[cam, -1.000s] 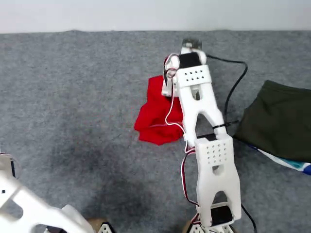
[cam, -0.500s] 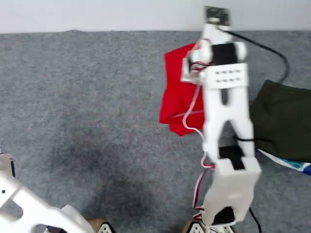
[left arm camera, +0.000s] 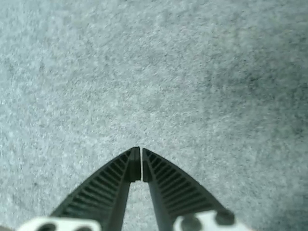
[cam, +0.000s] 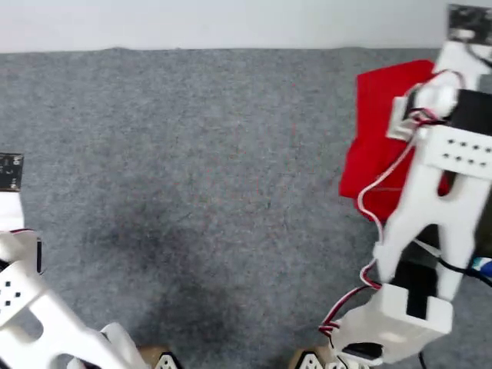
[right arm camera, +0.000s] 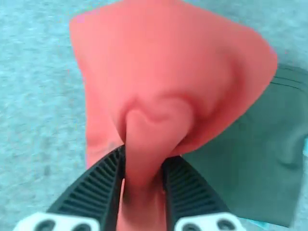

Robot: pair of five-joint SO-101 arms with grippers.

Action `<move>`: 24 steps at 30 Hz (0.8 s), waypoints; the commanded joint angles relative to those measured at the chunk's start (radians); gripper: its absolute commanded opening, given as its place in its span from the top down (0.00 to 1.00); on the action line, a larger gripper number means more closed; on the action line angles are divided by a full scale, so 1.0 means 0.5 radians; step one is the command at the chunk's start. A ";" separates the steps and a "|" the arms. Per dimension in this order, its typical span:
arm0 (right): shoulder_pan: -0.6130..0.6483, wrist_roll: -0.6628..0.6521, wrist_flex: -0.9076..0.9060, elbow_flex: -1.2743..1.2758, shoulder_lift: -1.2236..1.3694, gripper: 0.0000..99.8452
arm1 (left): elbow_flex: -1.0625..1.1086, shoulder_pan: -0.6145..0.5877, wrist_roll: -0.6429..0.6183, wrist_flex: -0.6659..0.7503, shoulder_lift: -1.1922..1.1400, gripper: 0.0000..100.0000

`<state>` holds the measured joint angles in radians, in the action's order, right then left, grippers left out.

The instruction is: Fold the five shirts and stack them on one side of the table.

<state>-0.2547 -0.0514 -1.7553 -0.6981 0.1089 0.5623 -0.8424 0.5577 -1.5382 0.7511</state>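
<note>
1. The right gripper [right arm camera: 143,156] is clamped on a pinched fold of the red shirt [right arm camera: 168,72], with cloth bunched between its ribbed fingers [right arm camera: 103,180].
2. In the high view the red shirt [cam: 377,138] sits over the table's [cam: 192,154] far right part, its upper edge close to the table's far edge, and the right arm [cam: 438,200] crosses in front of it.
3. Whether the red shirt touches the table cannot be told.
4. In the right wrist view a dark green shirt [right arm camera: 250,154] lies flat on the table just beside the red one, which partly covers it.
5. The left gripper [left arm camera: 140,151] hangs over bare gray table [left arm camera: 192,72], its tips nearly meeting and holding nothing.
6. The left arm [cam: 31,307] stands at the table's near left corner, well apart from both shirts.
</note>
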 commanded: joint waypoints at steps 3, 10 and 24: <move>-0.256 -0.129 -0.072 -0.015 0.060 0.99 | -0.014 0.101 -0.009 0.040 0.031 0.98; -0.578 -0.393 0.265 -0.015 0.493 0.99 | 0.078 0.110 -0.009 0.049 0.034 0.98; -0.606 -0.549 0.029 -0.390 0.545 0.74 | 0.155 0.110 -0.009 0.043 0.046 0.98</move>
<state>-0.6045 -0.3368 -1.6433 -0.8071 0.4741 0.6452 -0.7917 0.5562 -1.5382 0.7511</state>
